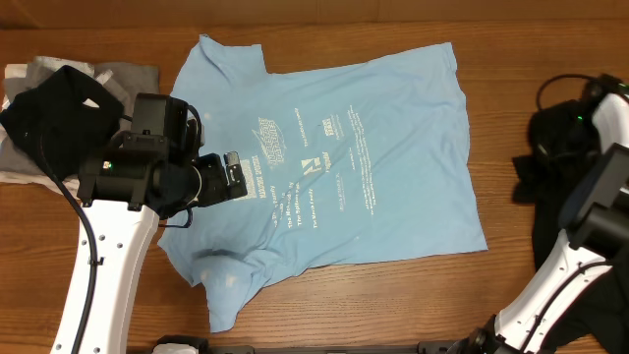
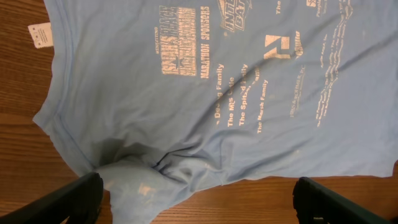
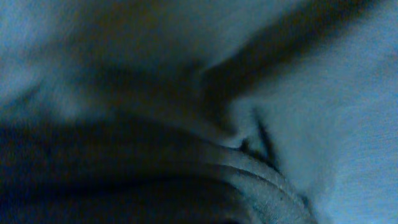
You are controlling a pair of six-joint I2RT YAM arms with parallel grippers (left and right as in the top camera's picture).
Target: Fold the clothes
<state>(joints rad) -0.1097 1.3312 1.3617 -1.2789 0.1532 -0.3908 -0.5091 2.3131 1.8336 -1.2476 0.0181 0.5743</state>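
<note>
We are holding the left gripper (image 2: 199,208) fully spread with nothing in it. Its two dark fingers (image 2: 68,200) are showing at the bottom corners of the left wrist view, above a rumpled sleeve (image 2: 146,186). That view is also giving us the T-shirt (image 2: 186,112) close up, with its pale print readable and a small white tag (image 2: 41,34) lying on the wood by the collar. From overhead the arm is covering the tag.

Overhead we are seeing what the wrist view cannot. The whole blue T-shirt (image 1: 393,147) is lying spread, print up, in the middle of the table (image 1: 550,39), with the left gripper (image 1: 241,177) hovering over its left part. A pile (image 1: 59,108) of black and grey cloth is sitting at the far left.

The right gripper is closed. Overhead it is blending into the black garment (image 1: 550,147) under the right arm (image 1: 600,187). Its own camera is showing only dim folds pressed close, so we cannot tell whether it is pinching cloth.
</note>
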